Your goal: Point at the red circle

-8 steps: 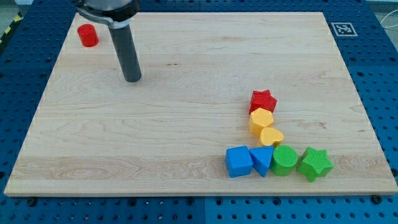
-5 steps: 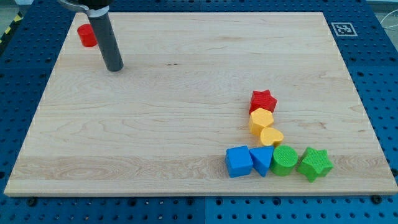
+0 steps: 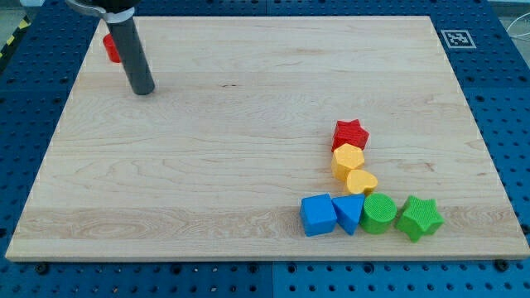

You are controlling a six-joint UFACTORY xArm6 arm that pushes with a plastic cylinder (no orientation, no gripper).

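The red circle (image 3: 110,48) stands near the board's top-left corner, partly hidden behind my dark rod. My tip (image 3: 142,90) rests on the board a little below and to the right of the red circle, apart from it.
A cluster sits at the view's lower right: a red star (image 3: 349,133), a yellow block (image 3: 348,158), a yellow heart (image 3: 361,181), a blue cube (image 3: 318,215), a blue triangle (image 3: 348,213), a green circle (image 3: 379,213), a green star (image 3: 418,218). A marker tag (image 3: 456,38) lies off the board's top-right corner.
My tip has slid left and slightly up, from about mid-left of the board toward the red circle. The rod now covers part of the red circle. The blocks have not moved.
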